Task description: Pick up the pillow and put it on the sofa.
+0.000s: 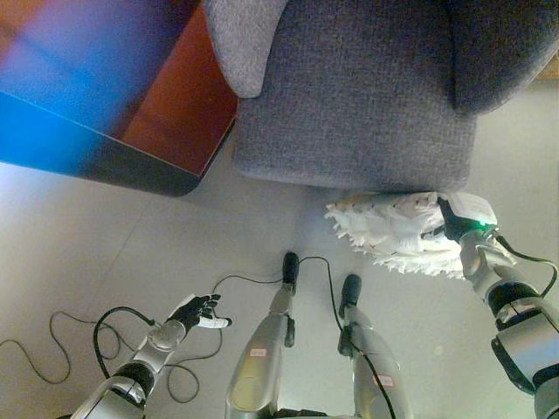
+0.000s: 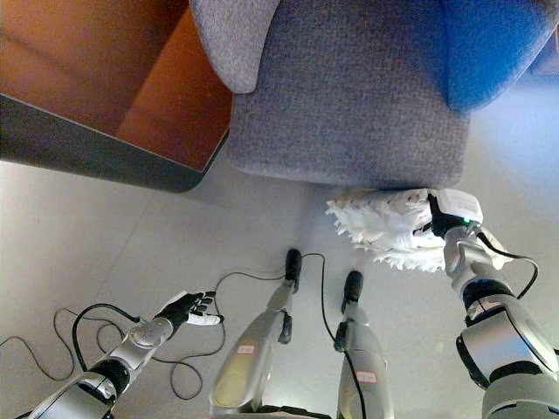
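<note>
A white, shaggy pillow (image 1: 389, 229) lies on the pale floor just in front of the grey sofa (image 1: 358, 96), touching its front edge. My right hand (image 1: 452, 225) is at the pillow's right end, its fingers spread against the fabric and not yet gripping it; it also shows in the right eye view (image 2: 441, 223). My left hand (image 1: 197, 312) hangs over the floor at the lower left, fingers relaxed and holding nothing.
A reddish-brown table (image 1: 179, 113) with a dark edge stands to the left of the sofa. The sofa's left armrest (image 1: 240, 39) and right armrest (image 1: 498, 48) frame the seat.
</note>
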Controlling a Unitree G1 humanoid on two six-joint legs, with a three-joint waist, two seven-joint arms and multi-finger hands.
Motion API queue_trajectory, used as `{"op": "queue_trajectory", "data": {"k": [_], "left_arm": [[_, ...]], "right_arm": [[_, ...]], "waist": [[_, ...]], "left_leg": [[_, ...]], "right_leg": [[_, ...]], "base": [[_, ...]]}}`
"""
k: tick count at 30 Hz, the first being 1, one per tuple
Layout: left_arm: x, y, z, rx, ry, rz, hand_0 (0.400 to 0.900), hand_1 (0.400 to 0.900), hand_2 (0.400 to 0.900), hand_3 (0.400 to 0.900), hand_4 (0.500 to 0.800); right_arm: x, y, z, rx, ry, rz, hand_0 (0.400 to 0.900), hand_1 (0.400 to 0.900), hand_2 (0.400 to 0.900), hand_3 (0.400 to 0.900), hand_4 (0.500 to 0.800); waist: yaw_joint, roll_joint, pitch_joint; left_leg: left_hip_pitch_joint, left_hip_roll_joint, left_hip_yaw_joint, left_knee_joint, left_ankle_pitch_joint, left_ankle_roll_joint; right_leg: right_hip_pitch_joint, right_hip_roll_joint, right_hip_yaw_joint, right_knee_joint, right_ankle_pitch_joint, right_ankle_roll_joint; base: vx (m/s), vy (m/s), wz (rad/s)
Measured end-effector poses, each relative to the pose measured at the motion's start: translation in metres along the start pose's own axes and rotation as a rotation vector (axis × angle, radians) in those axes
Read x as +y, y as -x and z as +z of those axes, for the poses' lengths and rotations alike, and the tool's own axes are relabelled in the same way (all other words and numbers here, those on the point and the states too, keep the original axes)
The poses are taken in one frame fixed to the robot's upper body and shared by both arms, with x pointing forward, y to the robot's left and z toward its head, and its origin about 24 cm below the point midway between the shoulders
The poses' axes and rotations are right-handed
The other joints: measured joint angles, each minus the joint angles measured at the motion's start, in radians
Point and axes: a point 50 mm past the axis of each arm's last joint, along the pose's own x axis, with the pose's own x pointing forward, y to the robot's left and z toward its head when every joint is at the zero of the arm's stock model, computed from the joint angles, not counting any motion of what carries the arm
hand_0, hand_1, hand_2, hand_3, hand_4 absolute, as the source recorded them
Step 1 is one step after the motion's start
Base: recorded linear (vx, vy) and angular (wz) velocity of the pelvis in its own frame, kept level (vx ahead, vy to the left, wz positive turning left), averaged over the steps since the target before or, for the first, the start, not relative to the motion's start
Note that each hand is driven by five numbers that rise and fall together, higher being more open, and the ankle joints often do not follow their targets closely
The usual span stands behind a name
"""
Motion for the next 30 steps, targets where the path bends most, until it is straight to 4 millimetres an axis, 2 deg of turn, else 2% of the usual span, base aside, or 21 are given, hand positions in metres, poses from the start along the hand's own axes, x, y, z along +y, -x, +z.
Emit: {"op": "queue_trajectory", "data": {"k": [6, 10, 25, 26, 27, 28, 29, 30], "left_arm": [[-0.003, -0.001, 0.005, -0.026, 0.042, 0.004, 0.900, 0.900, 0.900, 0.900, 0.800], [-0.003, -0.001, 0.009, -0.048, 0.075, 0.012, 0.900, 0.900, 0.900, 0.900, 0.800], [-0.009, -0.002, 0.025, -0.130, 0.121, 0.007, 0.900, 0.900, 0.900, 0.900, 0.800], [-0.010, -0.002, 0.026, -0.131, 0.122, 0.006, 0.900, 0.900, 0.900, 0.900, 0.800], [-0.010, -0.002, 0.026, -0.130, 0.122, 0.006, 0.900, 0.900, 0.900, 0.900, 0.800], [-0.010, -0.002, 0.026, -0.131, 0.122, 0.006, 0.900, 0.900, 0.900, 0.900, 0.800], [-0.010, -0.002, 0.026, -0.132, 0.123, 0.006, 0.900, 0.900, 0.900, 0.900, 0.800], [-0.010, -0.002, 0.026, -0.133, 0.126, 0.006, 0.900, 0.900, 0.900, 0.900, 0.800]], "right_arm": [[-0.022, -0.008, 0.007, -0.011, 0.000, -0.054, 0.900, 0.900, 0.900, 0.900, 0.800], [-0.040, -0.013, 0.012, -0.008, -0.006, -0.094, 0.900, 0.900, 0.900, 0.900, 0.800], [-0.078, -0.022, 0.026, -0.010, -0.016, -0.151, 0.900, 0.900, 0.900, 0.900, 0.800], [-0.080, -0.022, 0.027, -0.009, -0.013, -0.155, 0.849, 0.849, 0.849, 0.849, 0.769], [-0.082, -0.023, 0.028, -0.007, -0.009, -0.158, 0.825, 0.825, 0.825, 0.825, 0.755], [-0.084, -0.024, 0.029, -0.002, -0.003, -0.161, 0.565, 0.565, 0.565, 0.565, 0.599], [-0.086, -0.024, 0.030, 0.004, 0.000, -0.161, 0.400, 0.400, 0.400, 0.400, 0.500], [-0.088, -0.025, 0.031, 0.007, 0.002, -0.165, 0.400, 0.400, 0.400, 0.400, 0.500]], "waist": [[0.001, 0.019, 0.009], [0.001, 0.026, 0.012], [0.002, 0.031, 0.014], [0.002, 0.031, 0.014], [0.001, 0.031, 0.014], [0.002, 0.031, 0.014], [0.002, 0.031, 0.014], [0.002, 0.031, 0.014]], "left_leg": [[-0.050, -0.020, 0.006, 0.000, 0.014, 0.010], [-0.090, -0.028, 0.009, 0.000, 0.024, 0.008], [-0.181, -0.029, 0.018, -0.001, 0.050, 0.008], [-0.186, -0.029, 0.020, 0.000, 0.051, 0.009], [-0.190, -0.029, 0.021, 0.000, 0.052, 0.008], [-0.194, -0.029, 0.022, 0.000, 0.052, 0.008], [-0.201, -0.029, 0.023, 0.000, 0.053, 0.007], [-0.207, -0.029, 0.023, 0.000, 0.054, 0.006]], "right_leg": [[-0.116, -0.033, 0.017, 0.138, -0.047, 0.006], [-0.189, -0.047, 0.024, 0.205, -0.063, -0.002], [-0.330, -0.055, 0.039, 0.305, -0.091, -0.016], [-0.337, -0.055, 0.042, 0.309, -0.091, -0.017], [-0.344, -0.055, 0.043, 0.311, -0.091, -0.016], [-0.350, -0.055, 0.045, 0.313, -0.092, -0.016], [-0.357, -0.055, 0.046, 0.316, -0.092, -0.016], [-0.365, -0.055, 0.046, 0.319, -0.092, -0.016]], "base": [[-0.02, 0.043, -0.01], [0.00, 0.033, 0.00], [0.00, 0.002, 0.00], [-0.03, 0.012, -0.03], [-0.04, 0.008, -0.02], [-0.04, 0.003, -0.02], [-0.04, 0.002, 0.00], [-0.03, 0.002, 0.00]]}}
